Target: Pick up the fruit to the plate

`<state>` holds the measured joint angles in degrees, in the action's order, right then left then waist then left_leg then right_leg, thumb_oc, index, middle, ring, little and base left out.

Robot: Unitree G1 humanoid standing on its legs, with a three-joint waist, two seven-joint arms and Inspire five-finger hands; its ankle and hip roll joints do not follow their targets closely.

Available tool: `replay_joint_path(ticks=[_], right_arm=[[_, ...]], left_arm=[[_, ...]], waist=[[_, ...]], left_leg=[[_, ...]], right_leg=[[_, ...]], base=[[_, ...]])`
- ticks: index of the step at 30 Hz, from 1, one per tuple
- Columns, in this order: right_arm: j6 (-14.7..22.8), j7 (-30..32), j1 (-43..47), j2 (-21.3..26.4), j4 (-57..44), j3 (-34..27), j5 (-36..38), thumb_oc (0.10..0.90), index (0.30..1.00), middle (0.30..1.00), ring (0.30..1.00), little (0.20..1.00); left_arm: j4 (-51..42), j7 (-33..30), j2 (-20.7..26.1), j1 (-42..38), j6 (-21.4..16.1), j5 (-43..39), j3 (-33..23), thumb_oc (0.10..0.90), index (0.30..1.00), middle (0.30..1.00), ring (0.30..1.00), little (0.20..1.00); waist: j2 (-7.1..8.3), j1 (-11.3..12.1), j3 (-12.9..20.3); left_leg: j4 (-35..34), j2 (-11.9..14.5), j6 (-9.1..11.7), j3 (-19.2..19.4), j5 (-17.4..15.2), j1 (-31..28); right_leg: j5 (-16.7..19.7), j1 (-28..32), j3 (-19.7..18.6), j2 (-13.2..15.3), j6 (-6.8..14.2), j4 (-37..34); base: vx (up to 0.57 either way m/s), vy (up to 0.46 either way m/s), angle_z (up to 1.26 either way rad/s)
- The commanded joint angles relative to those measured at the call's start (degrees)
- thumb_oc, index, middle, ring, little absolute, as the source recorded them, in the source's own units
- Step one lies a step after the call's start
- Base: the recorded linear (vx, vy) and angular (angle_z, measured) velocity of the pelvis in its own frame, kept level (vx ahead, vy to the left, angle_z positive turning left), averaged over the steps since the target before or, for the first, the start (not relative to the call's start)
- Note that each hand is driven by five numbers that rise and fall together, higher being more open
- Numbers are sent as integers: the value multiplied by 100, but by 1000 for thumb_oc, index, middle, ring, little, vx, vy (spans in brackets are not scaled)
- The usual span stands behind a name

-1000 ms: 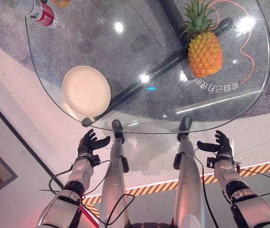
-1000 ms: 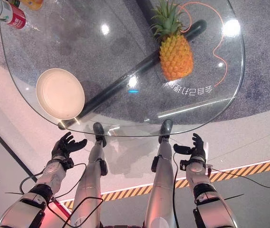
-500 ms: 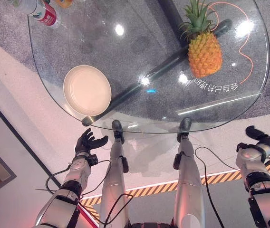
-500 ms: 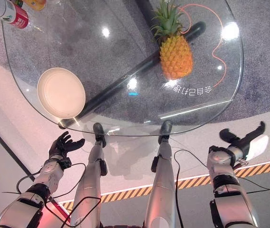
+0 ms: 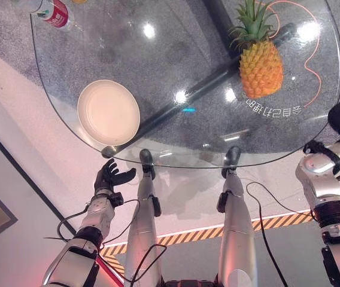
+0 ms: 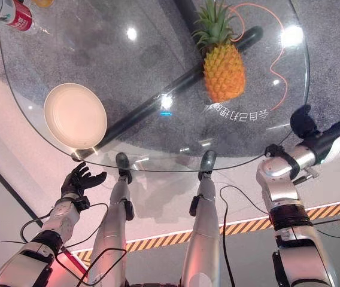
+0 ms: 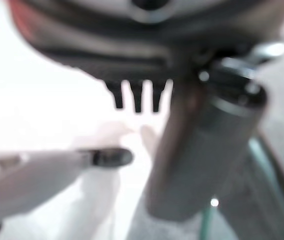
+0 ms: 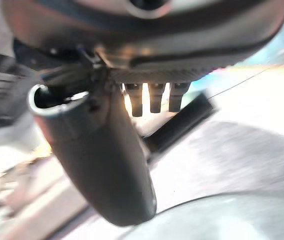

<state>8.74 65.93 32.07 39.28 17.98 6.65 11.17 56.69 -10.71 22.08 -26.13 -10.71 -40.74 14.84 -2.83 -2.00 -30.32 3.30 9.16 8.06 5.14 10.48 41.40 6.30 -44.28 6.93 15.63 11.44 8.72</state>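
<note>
A pineapple lies on its side on the far right part of the round glass table. A cream plate lies bare near the table's left front edge. My right hand is raised beside the table's right front rim, to the right of the pineapple and nearer to me, apart from it; its fingers are straight and hold nothing. My left hand hangs open below the front rim, just under the plate's side of the table.
Bottles stand at the table's far left edge. A dark table leg runs diagonally under the glass. An orange cable curls on the glass behind the pineapple. A yellow-black floor stripe crosses near me.
My right arm has swung out to the right and up, from below the front rim to the table's right rim. The left hand has barely moved. Pineapple and plate lie as before.
</note>
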Motion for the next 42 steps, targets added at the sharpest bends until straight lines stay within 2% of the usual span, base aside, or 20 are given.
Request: replay_joint_path(ticks=[1,7,10,15,23,32,42], right_arm=[[69,339,14,629,-924,-297,-964,800,900,900,900,900],[-159,-317,-49,634,-1886,-48,-1592,800,900,900,900,900],[-151,-605,-70,617,-2138,79,-1653,800,900,900,900,900],[-358,-1198,5,627,-2460,344,-1616,800,900,900,900,900],[-484,-1965,42,594,-2510,826,-1513,800,900,900,900,900],[-648,-2064,201,585,-2609,1101,-1324,800,900,900,900,900],[-951,-1784,206,562,-2378,1184,-1187,800,900,900,900,900]], left_arm=[[201,-98,213,515,-206,156,-307,800,900,900,900,900],[159,-74,67,630,-248,302,-368,800,900,900,900,900],[160,-72,31,660,-267,357,-368,800,900,900,900,900],[160,-61,8,651,-268,379,-338,800,900,900,900,900],[244,48,-3,604,-262,361,-262,800,900,900,900,900],[253,25,-38,593,-247,372,-198,800,900,900,900,900],[251,24,-15,522,-161,358,-122,800,900,900,900,900]], waist=[[106,27,52],[64,28,52],[54,40,52],[50,49,52],[25,73,52],[-5,109,52],[3,131,52]], left_leg=[[527,-158,-89,-365,-388,109],[466,-178,-106,-321,-354,62],[481,-180,-110,-316,-355,57],[463,-167,-101,-276,-323,34],[405,-174,-102,-224,-280,-39],[340,-174,-94,-178,-243,-86],[305,-163,-100,-174,-219,-95]], right_leg=[[296,-214,169,-32,69,352],[258,-186,169,-17,62,342],[239,-180,183,-9,55,368],[228,-154,197,-12,48,369],[233,-94,221,-2,39,340],[241,-77,251,22,36,323],[275,-76,273,35,51,309]], base=[[14,39,0],[8,21,1],[0,0,0],[0,0,0],[0,0,0],[0,0,0],[0,-3,1]])
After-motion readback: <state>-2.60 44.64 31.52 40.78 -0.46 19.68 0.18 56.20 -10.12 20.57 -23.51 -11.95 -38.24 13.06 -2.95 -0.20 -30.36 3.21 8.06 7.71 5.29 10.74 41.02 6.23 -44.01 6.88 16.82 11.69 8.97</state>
